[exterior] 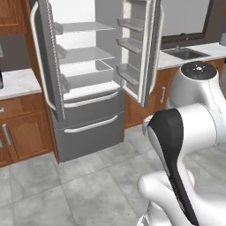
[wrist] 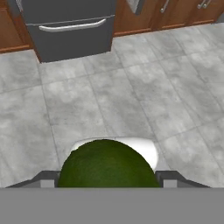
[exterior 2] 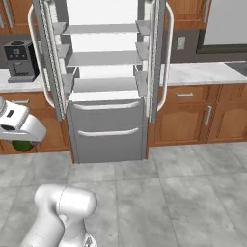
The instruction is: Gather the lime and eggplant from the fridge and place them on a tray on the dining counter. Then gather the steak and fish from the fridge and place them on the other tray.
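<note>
One lime (wrist: 108,164) sits clamped in the gripper (wrist: 108,177); keep the squeeze steady and carry it level to the tray, fridge (exterior 2: 106,87) doors open.

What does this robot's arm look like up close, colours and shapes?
The arm is made of glossy white, rounded, bulging segments with a black band along one joint and a dark round cap on top. The gripper ends in two small dark grey finger tips.
</note>
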